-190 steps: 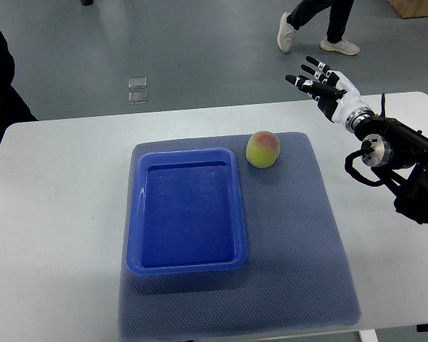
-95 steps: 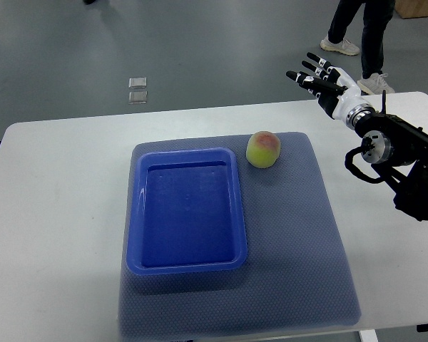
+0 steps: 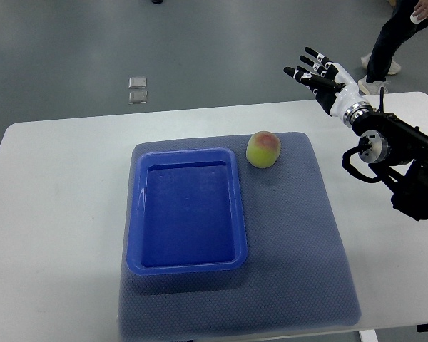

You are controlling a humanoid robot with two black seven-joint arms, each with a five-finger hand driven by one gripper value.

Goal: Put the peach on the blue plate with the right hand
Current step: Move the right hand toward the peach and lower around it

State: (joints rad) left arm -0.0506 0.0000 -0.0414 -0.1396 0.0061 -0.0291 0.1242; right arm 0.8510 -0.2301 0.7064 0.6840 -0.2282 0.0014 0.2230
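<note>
You are at the reach step: your right robot hand hovers above the far right edge of the bench, fingers spread apart and holding nothing. The peach sits on the grey mat, just beside the blue plate at its far right corner. Next, bring the hand down and left over the peach, then close around it.

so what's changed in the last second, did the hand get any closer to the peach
Not really. The right hand drifted slightly up the picture, toward the table's far edge, with its fingers still spread and holding nothing. A person walking on the floor behind the table moved to the right. The peach stayed on the gray mat beside the empty blue plate, untouched.
</note>
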